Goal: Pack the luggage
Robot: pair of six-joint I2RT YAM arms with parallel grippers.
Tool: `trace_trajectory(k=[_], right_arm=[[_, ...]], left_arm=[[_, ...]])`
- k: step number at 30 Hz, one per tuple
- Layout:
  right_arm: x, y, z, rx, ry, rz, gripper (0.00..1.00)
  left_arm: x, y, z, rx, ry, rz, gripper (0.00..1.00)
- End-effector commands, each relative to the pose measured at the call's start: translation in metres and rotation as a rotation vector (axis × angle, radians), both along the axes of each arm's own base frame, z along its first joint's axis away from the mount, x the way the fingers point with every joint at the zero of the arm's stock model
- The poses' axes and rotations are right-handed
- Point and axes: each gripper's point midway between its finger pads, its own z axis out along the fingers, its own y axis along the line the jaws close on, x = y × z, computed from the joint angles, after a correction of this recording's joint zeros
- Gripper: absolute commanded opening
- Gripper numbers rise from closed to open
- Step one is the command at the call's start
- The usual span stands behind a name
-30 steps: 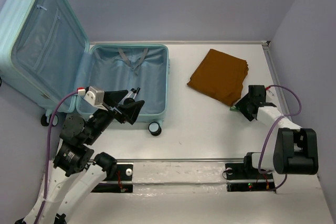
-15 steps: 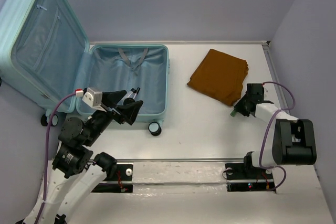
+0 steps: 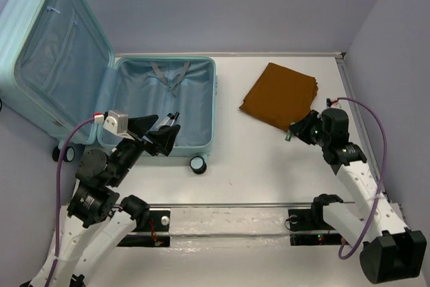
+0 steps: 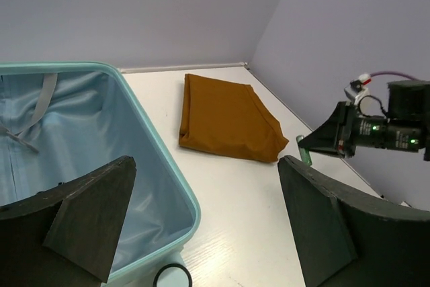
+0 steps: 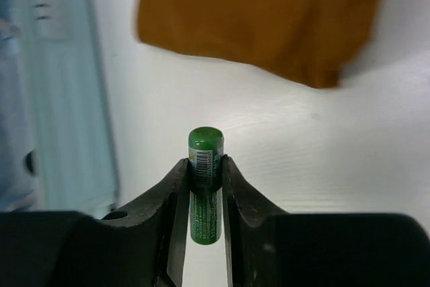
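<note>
The pale aqua luggage (image 3: 201, 72) lies open at the left, its lid (image 3: 50, 52) leaning back against the wall, blue lining and grey straps (image 3: 168, 72) showing. Its near corner shows in the left wrist view (image 4: 176, 179). My left gripper (image 3: 163, 134) is open and empty above the suitcase's front edge. My right gripper (image 3: 293, 130) is shut on a small green tube (image 5: 205, 186), held above the table just in front of the folded brown cloth (image 3: 279, 97). The tube's tip shows in the top view (image 3: 289, 136) and in the left wrist view (image 4: 304, 149).
The brown cloth also shows in the left wrist view (image 4: 225, 115) and the right wrist view (image 5: 262, 18). A black spinner wheel (image 3: 197, 165) sticks out at the suitcase's front corner. Walls close the back and right sides. A rail (image 3: 228, 205) runs along the near edge.
My right arm has swung up and to the left, carrying the green tube from the table's right side toward the cloth's near corner. The left arm has barely moved.
</note>
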Motion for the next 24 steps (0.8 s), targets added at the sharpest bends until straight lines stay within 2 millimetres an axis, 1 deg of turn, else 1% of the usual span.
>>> trace_trajectory(k=[1,2,3,4,5,7,8,9,10,11,12,13,14,15,16,17,18,19,20,21,22,23,24], right_arm=[[0.019,0.076,0.084,0.109,-0.181,0.234,0.07],[0.023,0.122,0.103,0.105,-0.199,0.357,0.07],[0.033,0.143,0.115,0.085,-0.230,0.386,0.07],[0.037,0.167,0.124,0.077,-0.246,0.442,0.07],[0.049,0.212,0.136,0.063,-0.265,0.536,0.07],[0.059,0.260,0.148,0.077,-0.295,0.639,0.07],[0.061,0.292,0.186,0.098,-0.380,0.699,0.07],[0.067,0.311,0.189,0.098,-0.389,0.729,0.09],[0.079,0.337,0.159,0.082,-0.330,0.774,0.25],[0.083,0.351,0.159,0.079,-0.334,0.803,0.43],[0.089,0.359,0.162,0.080,-0.341,0.816,0.64],[0.102,0.365,0.165,0.065,-0.345,0.798,0.98],[0.121,0.350,0.163,0.018,-0.351,0.750,1.00],[0.130,0.338,0.155,0.001,-0.336,0.728,1.00],[0.138,0.322,0.148,-0.009,-0.320,0.701,1.00],[0.142,0.300,0.158,-0.004,-0.328,0.663,1.00],[0.149,0.277,0.154,-0.013,-0.322,0.621,1.00],[0.167,0.226,0.121,-0.066,-0.254,0.513,1.00],[0.168,0.191,0.134,-0.087,-0.279,0.447,1.00],[0.176,0.154,0.127,-0.134,-0.264,0.349,1.00],[0.180,0.120,0.119,-0.173,-0.245,0.271,1.00],[0.184,0.057,0.091,-0.221,-0.175,0.137,1.00],[0.182,0.029,0.092,-0.223,-0.173,0.083,1.00]], left_arm=[[0.011,0.004,0.004,-0.043,0.022,0.051,0.99],[0.015,0.002,0.000,-0.037,0.033,0.053,0.99],[0.017,0.002,-0.001,-0.032,0.037,0.053,0.99],[0.018,0.001,-0.004,-0.029,0.044,0.050,0.99],[0.021,0.002,-0.005,-0.022,0.049,0.060,0.99],[0.024,0.005,-0.008,-0.020,0.054,0.081,0.99],[0.026,0.009,-0.008,-0.019,0.053,0.102,0.99],[0.028,0.011,-0.009,-0.018,0.056,0.112,0.99],[0.030,0.014,-0.011,-0.014,0.062,0.133,0.99],[0.032,0.015,-0.012,-0.010,0.065,0.144,0.99],[0.033,0.016,-0.014,-0.005,0.069,0.151,0.99],[0.033,0.016,-0.015,-0.004,0.075,0.154,0.99],[0.035,0.016,-0.017,0.001,0.083,0.155,0.99],[0.036,0.015,-0.018,0.006,0.087,0.156,0.99],[0.037,0.015,-0.020,0.009,0.092,0.156,0.99],[0.039,0.014,-0.022,0.013,0.102,0.156,0.99],[0.040,0.012,-0.023,0.014,0.106,0.150,0.99],[0.041,0.011,-0.024,0.015,0.111,0.143,0.99],[0.042,0.005,-0.028,0.020,0.127,0.119,0.99],[0.042,0.001,-0.030,0.017,0.137,0.103,0.99],[0.040,-0.007,-0.029,0.002,0.148,0.055,0.99],[0.042,-0.015,-0.034,0.003,0.171,0.024,0.99],[0.042,-0.020,-0.035,-0.002,0.181,0.000,0.99]])
